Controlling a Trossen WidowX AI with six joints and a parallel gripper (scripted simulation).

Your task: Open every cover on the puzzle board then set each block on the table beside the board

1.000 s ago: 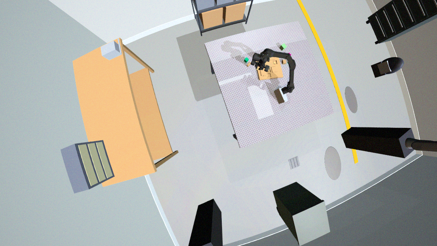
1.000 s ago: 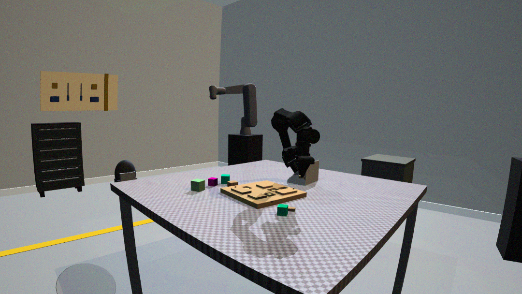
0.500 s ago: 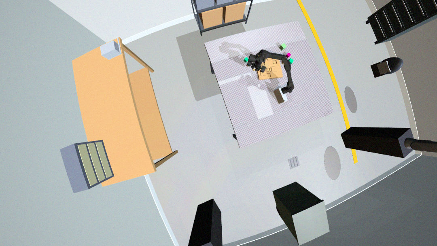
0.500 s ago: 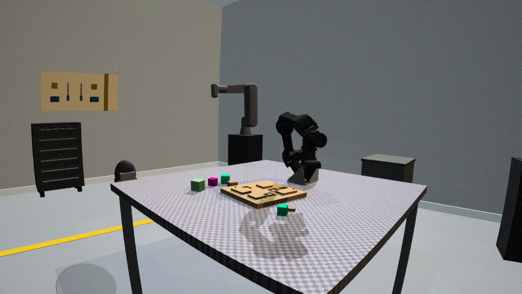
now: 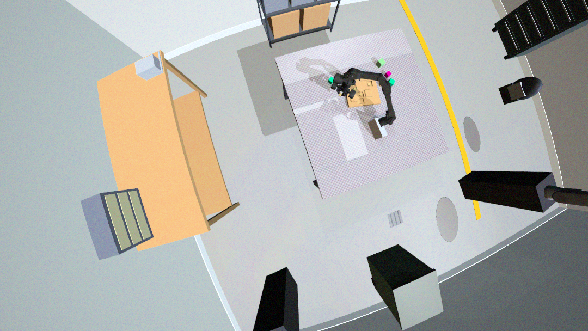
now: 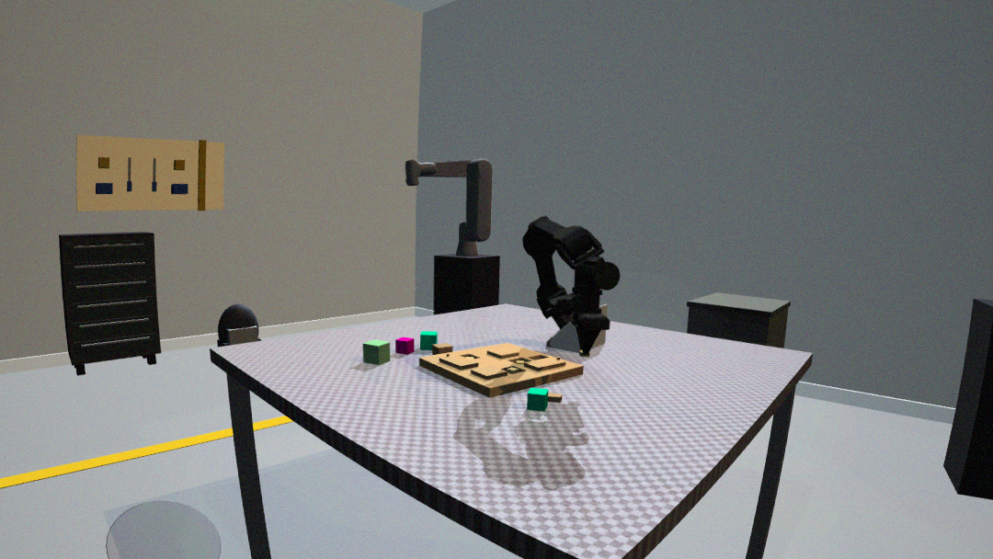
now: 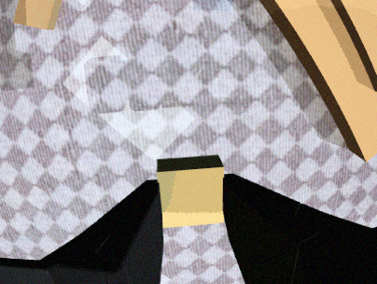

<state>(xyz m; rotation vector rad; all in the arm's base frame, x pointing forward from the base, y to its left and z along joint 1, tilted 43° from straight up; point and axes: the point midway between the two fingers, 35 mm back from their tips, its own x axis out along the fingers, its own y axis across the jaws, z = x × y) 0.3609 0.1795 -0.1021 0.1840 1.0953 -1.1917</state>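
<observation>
My gripper [image 6: 585, 349] [image 7: 190, 190] is shut on a small yellow block, held over the table just off the board's edge. The tan puzzle board [image 5: 350, 103] [image 6: 490, 391] [image 7: 355, 109] lies flat, with several covers and some wells visible; whether the wells are empty is too small to tell. Beside it rest a light green block [image 5: 380, 62] [image 6: 375, 351], a magenta block [image 5: 387, 73] [image 6: 404, 345], a teal block [image 5: 391, 82] [image 6: 428, 339] and a brown block [image 6: 441, 348]. Another teal block [image 5: 330, 80] [image 6: 537, 399] and a small tan block [image 6: 554, 397] [image 7: 37, 13] rest on the opposite side.
The arm arches above the board and hides part of it in the top view. Its base stands beside a brown and white box [image 5: 377, 129] on the checkered table [image 5: 411, 139] [image 6: 680, 388]. A table edge runs beyond the second teal block.
</observation>
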